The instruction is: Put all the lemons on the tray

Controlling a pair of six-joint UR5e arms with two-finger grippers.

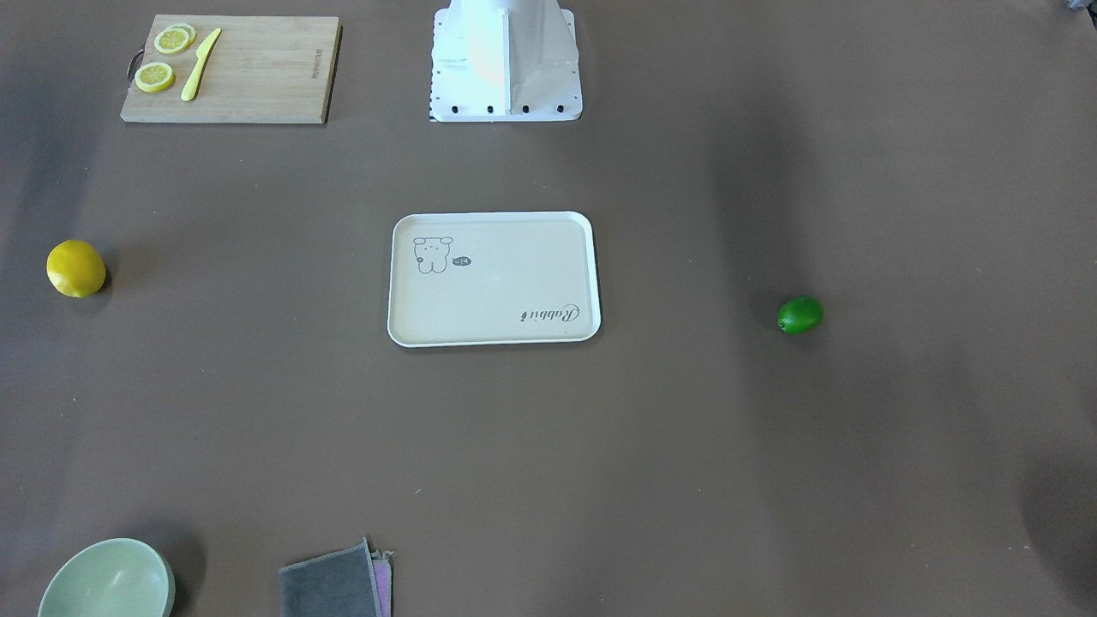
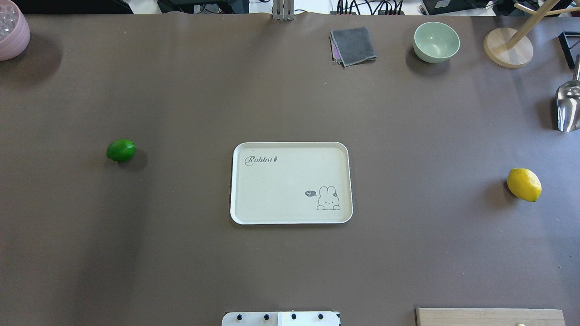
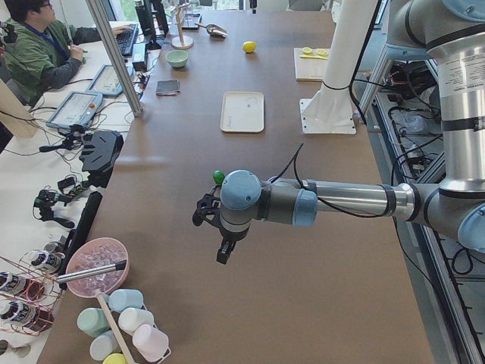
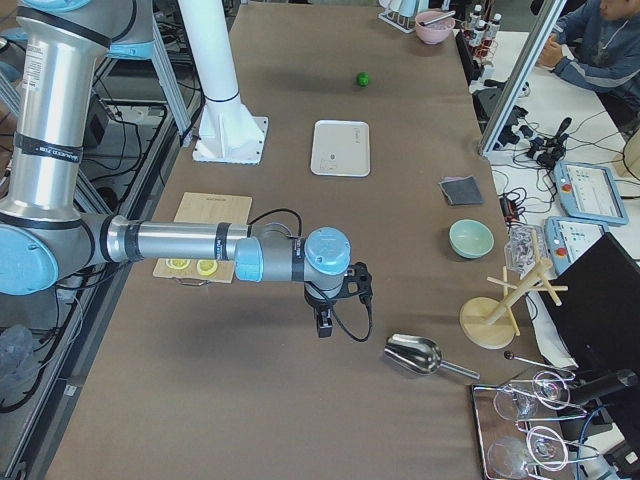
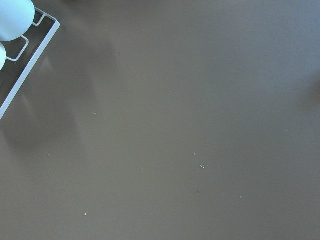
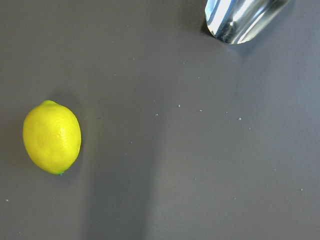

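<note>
1. Yellow lemon point(image 6: 52, 137) lies on the table point(image 6: 200, 175), green lemon point(image 2: 121, 150) opposite, both well apart from the tray point(image 2: 281, 185).
2. Left gripper point(image 3: 224, 255), right gripper point(image 4: 322, 328): spread or closed, cannot tell.
3. Risk: oval fruit squirting from an off-centre pinch.

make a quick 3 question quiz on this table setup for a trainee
1. True or false: the tray already holds a whole fruit.
2. The yellow lemon lies: A) on the robot's left side, B) on the robot's right side, C) on the tray.
3. Which metal thing shares the right wrist view with the yellow lemon?

Key: 1 false; 2 B; 3 the scoop.
</note>
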